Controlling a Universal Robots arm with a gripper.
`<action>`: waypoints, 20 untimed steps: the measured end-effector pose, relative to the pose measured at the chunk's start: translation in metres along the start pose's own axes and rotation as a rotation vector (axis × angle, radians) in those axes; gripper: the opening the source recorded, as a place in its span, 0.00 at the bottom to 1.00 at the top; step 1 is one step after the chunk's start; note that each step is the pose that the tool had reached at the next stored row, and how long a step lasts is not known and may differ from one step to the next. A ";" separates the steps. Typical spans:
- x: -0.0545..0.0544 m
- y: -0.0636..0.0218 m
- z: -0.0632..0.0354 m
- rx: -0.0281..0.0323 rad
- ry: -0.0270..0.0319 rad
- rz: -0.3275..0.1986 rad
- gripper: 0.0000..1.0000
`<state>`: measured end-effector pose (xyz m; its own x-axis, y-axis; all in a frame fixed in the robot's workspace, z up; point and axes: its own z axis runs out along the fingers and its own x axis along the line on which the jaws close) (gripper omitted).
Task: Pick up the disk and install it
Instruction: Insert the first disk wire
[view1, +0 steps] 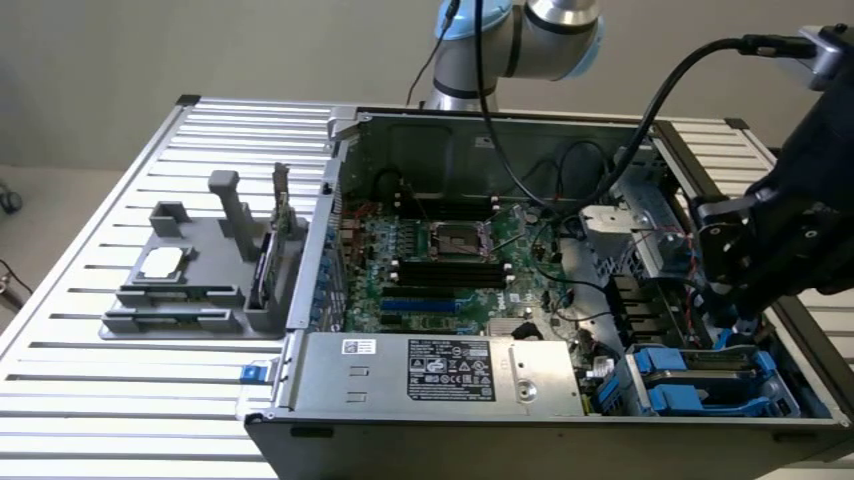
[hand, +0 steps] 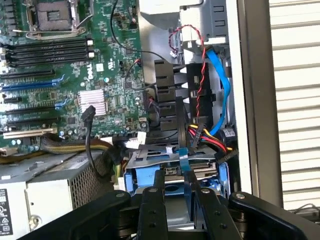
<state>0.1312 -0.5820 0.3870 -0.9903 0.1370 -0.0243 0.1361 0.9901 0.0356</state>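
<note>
My gripper (view1: 731, 325) hangs low over the drive bay (view1: 694, 385) in the front corner of the open computer case, at the exterior view's right. In the wrist view its two black fingers (hand: 152, 205) stand on either side of the disk (hand: 175, 192). I see the disk end-on as a narrow blue-framed piece that fills the gap between them. The gripper (hand: 176, 181) is shut on it. The disk sits down among the bay's blue plastic carriers (hand: 134, 180), and most of its body is hidden below.
The green motherboard (view1: 441, 260) fills the middle of the case, with the long silver power-supply box (view1: 441, 370) along its front. Red, blue and black cables (hand: 220, 95) run just beyond the bay. A grey parts fixture (view1: 200, 290) sits on the slatted table at the exterior view's left.
</note>
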 end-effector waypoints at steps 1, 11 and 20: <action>0.000 0.0000 0.0000 0.0005 -0.0006 0.015 0.30; -0.007 0.0056 -0.0007 0.0053 -0.0034 0.078 0.30; -0.024 0.0146 -0.0033 0.0139 -0.0053 0.091 0.30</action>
<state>0.1574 -0.5710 0.3914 -0.9736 0.2269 -0.0268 0.2263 0.9738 0.0240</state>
